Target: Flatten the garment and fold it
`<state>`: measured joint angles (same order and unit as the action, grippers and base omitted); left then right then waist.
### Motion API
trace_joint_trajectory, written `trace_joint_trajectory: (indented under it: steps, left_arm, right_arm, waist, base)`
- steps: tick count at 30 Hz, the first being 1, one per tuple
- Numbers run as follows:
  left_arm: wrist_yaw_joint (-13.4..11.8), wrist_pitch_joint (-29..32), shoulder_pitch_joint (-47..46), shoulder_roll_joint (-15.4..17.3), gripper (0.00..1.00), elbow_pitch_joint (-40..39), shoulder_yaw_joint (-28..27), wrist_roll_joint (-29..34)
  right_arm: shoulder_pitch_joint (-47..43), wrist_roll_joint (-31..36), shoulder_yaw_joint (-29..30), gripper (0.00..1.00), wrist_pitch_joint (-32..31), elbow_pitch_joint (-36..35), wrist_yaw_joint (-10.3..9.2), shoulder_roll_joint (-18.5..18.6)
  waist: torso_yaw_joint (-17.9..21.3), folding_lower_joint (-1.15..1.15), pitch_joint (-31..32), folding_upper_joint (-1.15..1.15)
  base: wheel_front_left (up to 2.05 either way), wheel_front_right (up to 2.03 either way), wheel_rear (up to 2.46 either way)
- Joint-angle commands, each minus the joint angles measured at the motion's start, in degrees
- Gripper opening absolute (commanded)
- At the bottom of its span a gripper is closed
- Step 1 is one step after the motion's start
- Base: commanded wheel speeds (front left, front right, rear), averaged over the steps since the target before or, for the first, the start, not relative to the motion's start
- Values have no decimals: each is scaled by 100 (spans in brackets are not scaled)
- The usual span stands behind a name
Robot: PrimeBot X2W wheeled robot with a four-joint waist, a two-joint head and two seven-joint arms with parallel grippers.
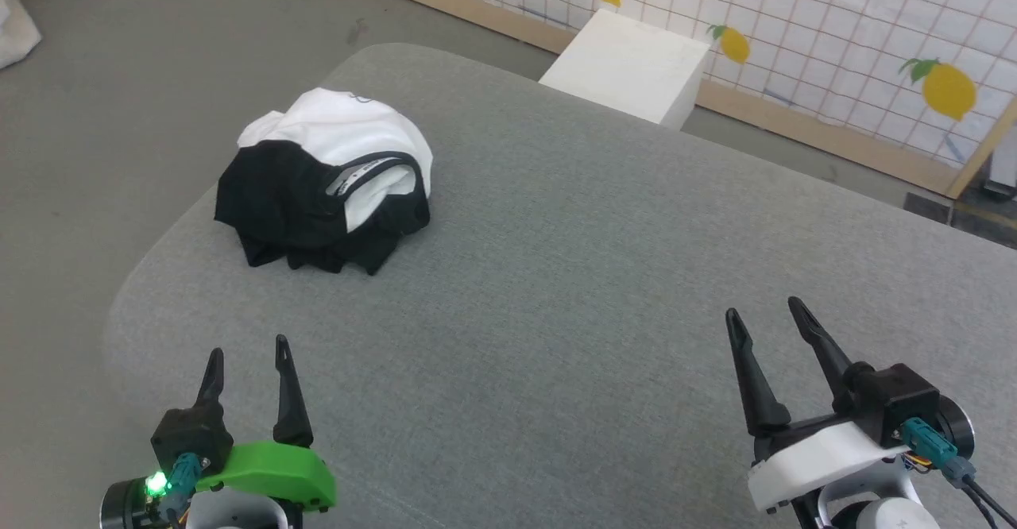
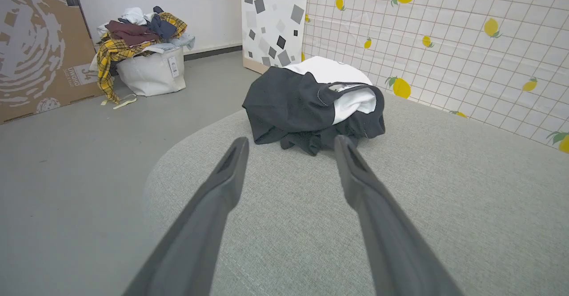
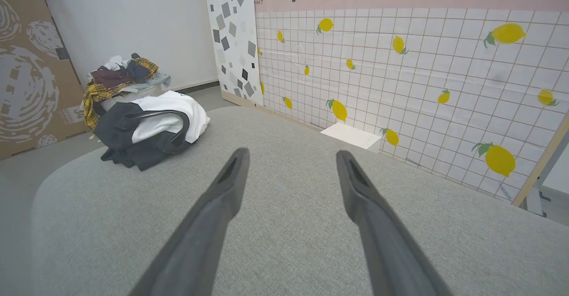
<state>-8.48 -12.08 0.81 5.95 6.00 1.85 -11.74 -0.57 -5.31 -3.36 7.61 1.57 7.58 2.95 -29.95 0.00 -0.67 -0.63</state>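
Note:
The garment (image 1: 326,179) lies crumpled in a heap near the far left corner of the grey padded table (image 1: 572,275), white cloth on top, black sleeves bunched beneath, collar band showing. My left gripper (image 1: 248,350) hovers open over the table's near left, well short of the heap. In the left wrist view the garment (image 2: 311,102) sits just beyond the left gripper (image 2: 291,142). My right gripper (image 1: 767,312) stands open at the near right, far from the heap. The right wrist view has the garment (image 3: 149,129) at the left, away from the right gripper (image 3: 291,154).
A white box (image 1: 628,64) stands on the floor behind the table, against a tiled wall with lemon prints (image 1: 874,44). A white bag of mixed clothes (image 2: 142,51) sits on the floor beyond the table's left end, beside a cardboard sheet (image 2: 35,42).

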Motion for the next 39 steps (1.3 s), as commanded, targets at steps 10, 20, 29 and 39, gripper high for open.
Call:
trace_joint_trajectory:
  steps: [10, 20, 29, 39]
  left_arm:
    - [-109, -168, 117, 53, 100, 88, 3, -91]
    - [-164, -285, 72, 73, 100, 165, 12, -203]
    - [267, 155, -1369, 242, 100, 528, -40, -648]
    - [875, 1471, -3951, 792, 100, 1852, -394, -1543]
  right_arm:
    - [106, -112, -55, 100, 135, 44, -8, -7]
    - [116, -167, -98, 100, 201, 42, -9, -7]
    - [471, 177, -143, 100, -104, -274, -9, -7]
    - [1262, 677, -259, 100, -425, -737, -9, 8]
  waist:
    - [-365, 0, 12, 58]
    - [-658, 0, -42, 63]
    - [-198, 0, -953, 63]
    - [893, 0, -2809, 63]
  base:
    - [0, 0, 0]
    - [0, 0, 0]
    - [0, 0, 0]
    - [0, 0, 0]
